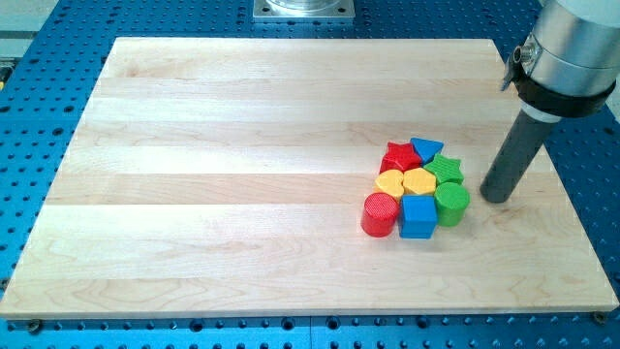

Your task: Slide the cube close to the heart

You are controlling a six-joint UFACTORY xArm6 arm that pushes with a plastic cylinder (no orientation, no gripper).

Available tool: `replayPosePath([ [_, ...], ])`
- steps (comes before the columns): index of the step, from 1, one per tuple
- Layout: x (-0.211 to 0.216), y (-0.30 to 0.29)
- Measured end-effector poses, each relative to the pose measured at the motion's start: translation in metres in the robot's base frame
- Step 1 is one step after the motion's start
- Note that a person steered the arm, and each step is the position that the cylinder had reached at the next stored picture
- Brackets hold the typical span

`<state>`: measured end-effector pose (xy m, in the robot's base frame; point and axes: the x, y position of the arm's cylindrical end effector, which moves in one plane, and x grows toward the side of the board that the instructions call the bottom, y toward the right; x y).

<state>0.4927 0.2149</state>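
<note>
Tip first, since no hand exists on this rig, so nothing is spread, pressed together or pinching: my tip (496, 199) sits on the surface (242, 145) at the view's right of the cluster, just beside the green cylinder (452, 204) with a thin gap, touching no block. All blocks are packed in one tight clump right of centre. The blue cube (418, 216) is on the clump's bottom edge, between the red cylinder (380, 214) on the view's left and the green cylinder on the view's right. Directly above the cube are two yellow blocks; the left one reads as the yellow heart (390, 182) and the right one as a yellow hexagon (420, 181), though the shapes are small and I may have them swapped. Either way the cube looks to be touching or nearly touching both. Behind them are the red star (398, 155), a blue triangle (426, 148) and a green star (447, 170). Progress call: the cube is already close to the heart, so the task looks essentially done. What is left, at most, is a small nudge toward the view's left to bring the cube squarely under the heart, but my tip is on the far side of the green cylinder, so pushing from there would likely shove that cylinder into the clump.
</note>
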Motion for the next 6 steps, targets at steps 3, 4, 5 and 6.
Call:
replayPosePath([
  [3, 0.070, -0.084],
  [4, 0.093, -0.069],
  [5, 0.100, -0.153],
  [6, 0.078, -0.163],
])
